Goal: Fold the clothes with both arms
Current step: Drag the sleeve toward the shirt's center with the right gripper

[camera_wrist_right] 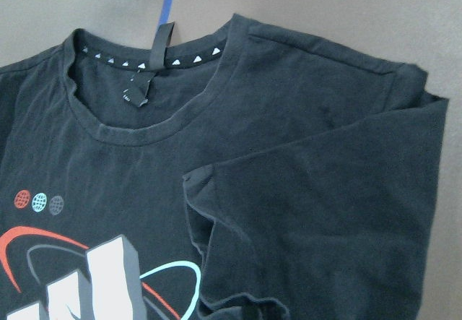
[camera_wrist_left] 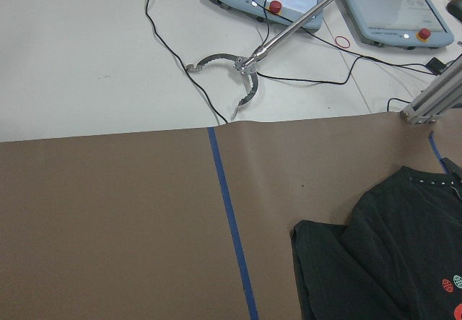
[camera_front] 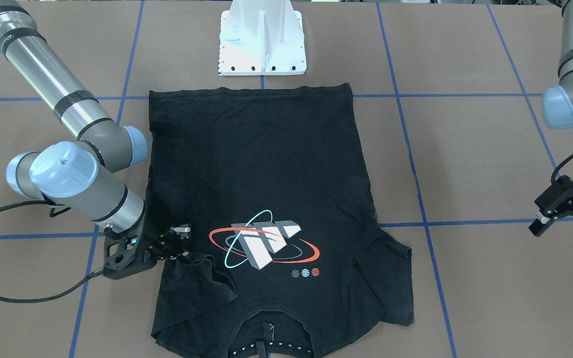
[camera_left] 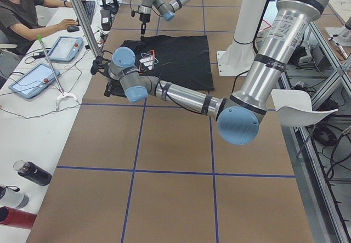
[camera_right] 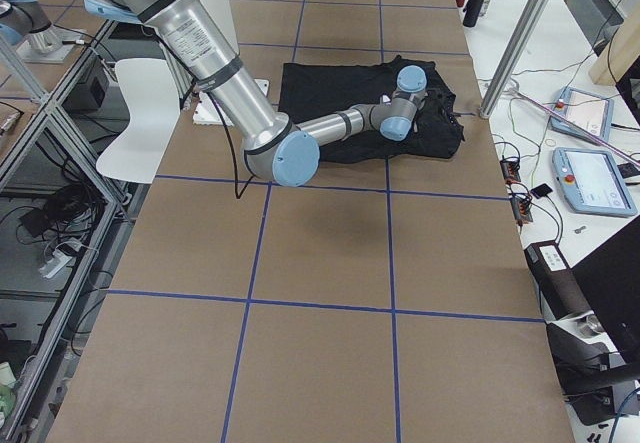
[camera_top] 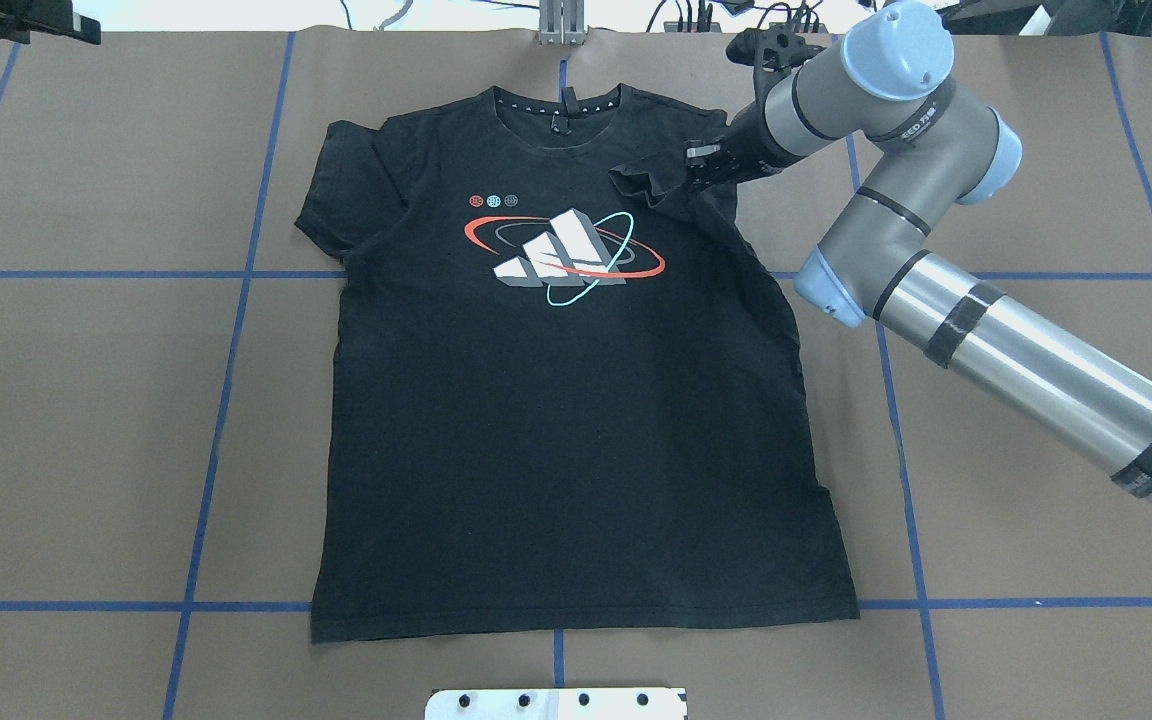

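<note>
From the front-facing camera the black T-shirt (camera_front: 266,164) lies flat and logo-up on the brown table (camera_front: 470,149), its hem at 12 o'clock by the white base plate (camera_front: 262,47) and its collar at 6. At the shirt's 8 o'clock the right gripper (camera_front: 179,242) is clenched on the sleeve (camera_front: 199,271), which is turned in toward the logo (camera_front: 261,242). The left gripper (camera_front: 562,227) hangs at the view's 3 o'clock edge, well clear of the cloth, with its jaws parted and nothing between them. Overhead, the collar points to 12 and the pinched sleeve sits at 1 o'clock from the logo. In the left side view a person (camera_left: 24,12) sits at a desk at 10 o'clock. The left wrist camera has the shirt's other sleeve and collar at 4 o'clock, beside a blue tape line (camera_wrist_left: 229,219). The right wrist camera shows the collar at 11 o'clock and the sleeve folded over the chest at 5.
</note>
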Motion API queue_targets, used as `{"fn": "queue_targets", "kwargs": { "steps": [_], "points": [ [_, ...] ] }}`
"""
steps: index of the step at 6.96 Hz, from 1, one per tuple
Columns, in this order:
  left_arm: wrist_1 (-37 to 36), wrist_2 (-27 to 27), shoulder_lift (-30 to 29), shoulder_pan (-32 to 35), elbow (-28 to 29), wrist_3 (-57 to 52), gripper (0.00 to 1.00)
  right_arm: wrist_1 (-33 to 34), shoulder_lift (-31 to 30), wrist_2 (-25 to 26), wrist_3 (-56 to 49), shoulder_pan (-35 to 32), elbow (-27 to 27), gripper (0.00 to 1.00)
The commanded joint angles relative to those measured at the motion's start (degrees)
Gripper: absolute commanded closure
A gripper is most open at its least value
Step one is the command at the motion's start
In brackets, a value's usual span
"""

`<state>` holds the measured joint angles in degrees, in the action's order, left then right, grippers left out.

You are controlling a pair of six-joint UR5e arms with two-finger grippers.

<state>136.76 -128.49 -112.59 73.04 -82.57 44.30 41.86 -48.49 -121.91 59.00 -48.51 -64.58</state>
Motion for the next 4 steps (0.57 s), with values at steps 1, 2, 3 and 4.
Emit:
{"fn": "queue_targets", "kwargs": {
  "steps": [1, 2, 3, 4],
  "points": [
    [0.0, 0.0, 0.2, 0.0, 0.0, 0.0, 0.0, 0.0, -0.6, 0.4, 0.0, 3.2, -1.8, 1.0],
    [0.0, 0.0, 0.4, 0.0, 0.0, 0.0, 0.0, -0.2, -1.3, 0.2, -0.7, 3.3, -1.8, 1.0],
    [0.0, 0.0, 0.4, 0.0, 0.0, 0.0, 0.0, -0.4, -1.6, 0.0, -1.0, 3.4, -1.9, 0.01],
    [0.0, 0.0, 0.4, 0.0, 0.0, 0.0, 0.0, -0.5, -1.6, 0.1, -1.0, 3.4, -2.0, 0.0]
  ]
}}
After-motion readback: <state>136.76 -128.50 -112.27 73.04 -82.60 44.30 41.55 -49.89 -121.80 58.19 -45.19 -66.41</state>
